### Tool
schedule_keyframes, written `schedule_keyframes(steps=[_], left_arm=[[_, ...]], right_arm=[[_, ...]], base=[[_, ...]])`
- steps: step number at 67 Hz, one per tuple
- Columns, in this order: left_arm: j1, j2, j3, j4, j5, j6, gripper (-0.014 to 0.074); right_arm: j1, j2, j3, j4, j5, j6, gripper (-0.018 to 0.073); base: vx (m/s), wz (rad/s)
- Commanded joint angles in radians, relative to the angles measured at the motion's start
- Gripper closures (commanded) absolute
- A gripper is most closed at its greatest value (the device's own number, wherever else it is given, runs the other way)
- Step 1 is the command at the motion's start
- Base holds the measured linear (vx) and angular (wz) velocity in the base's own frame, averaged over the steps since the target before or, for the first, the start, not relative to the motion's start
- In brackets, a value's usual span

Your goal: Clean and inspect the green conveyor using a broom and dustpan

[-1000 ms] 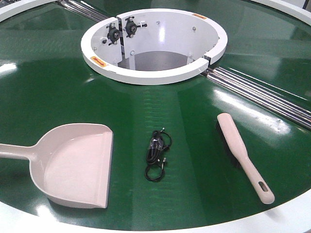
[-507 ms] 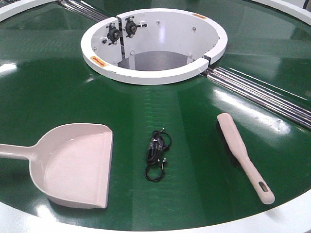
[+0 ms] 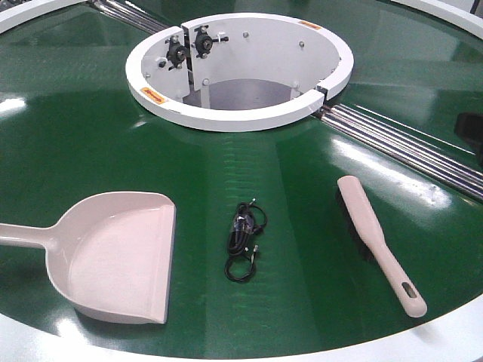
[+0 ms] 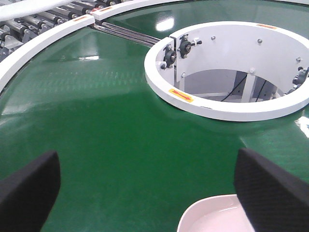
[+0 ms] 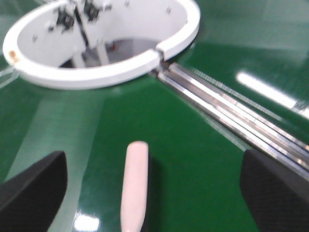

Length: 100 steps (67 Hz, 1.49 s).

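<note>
The green conveyor [image 3: 75,143] fills the front view. On it the pale dustpan [image 3: 113,256] lies flat at the front left, handle pointing left. At the front right lies the broom [image 3: 375,237], its slotted handle end toward the near rim. My left gripper [image 4: 147,186] stands open above the belt, and the dustpan's rounded rim [image 4: 212,215] shows low by its right finger. My right gripper [image 5: 154,191] is open too, held high and well short of the broom, whose head [image 5: 135,186] only shows in view between the fingers.
A coiled black cable [image 3: 243,240] lies on the belt between dustpan and broom. The white central ring [image 3: 241,113] opens behind them. Metal rails [image 3: 407,147] run from it to the right. A dark shape [image 3: 469,132] sits at the right edge.
A dark shape has come into the right edge of the front view. Dustpan, broom and cable lie where they were.
</note>
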Motion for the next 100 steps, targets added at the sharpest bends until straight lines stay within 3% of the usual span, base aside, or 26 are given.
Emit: schedule_keyframes(steps=[1,18,26,36,44,72,100], left_arm=[[-0.001,-0.007,-0.032,-0.009,-0.069,0.000,-0.0085],[-0.001,-0.007,-0.032,-0.009,-0.069,0.000,-0.0017],[-0.001,-0.007,-0.032,-0.009,-0.068,0.000,-0.0010],[-0.001,-0.007,-0.032,-0.009,-0.065,0.000,-0.0010],[-0.001,-0.007,-0.032,-0.009,-0.045,0.000,-0.0010],[-0.001,-0.007,-0.032,-0.009,-0.006,0.000,0.0007],[-0.001,-0.007,-0.032,-0.008,0.045,0.000,0.0007]], right_arm=[[-0.004,0.044,-0.099,0.031,0.057,-0.044,-0.0137],[-0.003,0.269,-0.308,0.046,0.286,-0.053,-0.0092],[0.060,0.371,-0.384,0.019,0.323,-0.047,-0.0062],[0.175,0.512,-0.464,-0.132,0.336,0.099,-0.0038],[0.206,0.633,-0.516,-0.238,0.385,0.209,-0.0036],[0.203,0.964,-0.701,-0.229,0.555,0.214,-0.0033],[0.203,1.084,-0.749,-0.229,0.565,0.202,-0.0032]], base=[[0.00,0.00],[0.00,0.00],[0.00,0.00],[0.00,0.00],[0.00,0.00],[0.00,0.00],[0.00,0.00]])
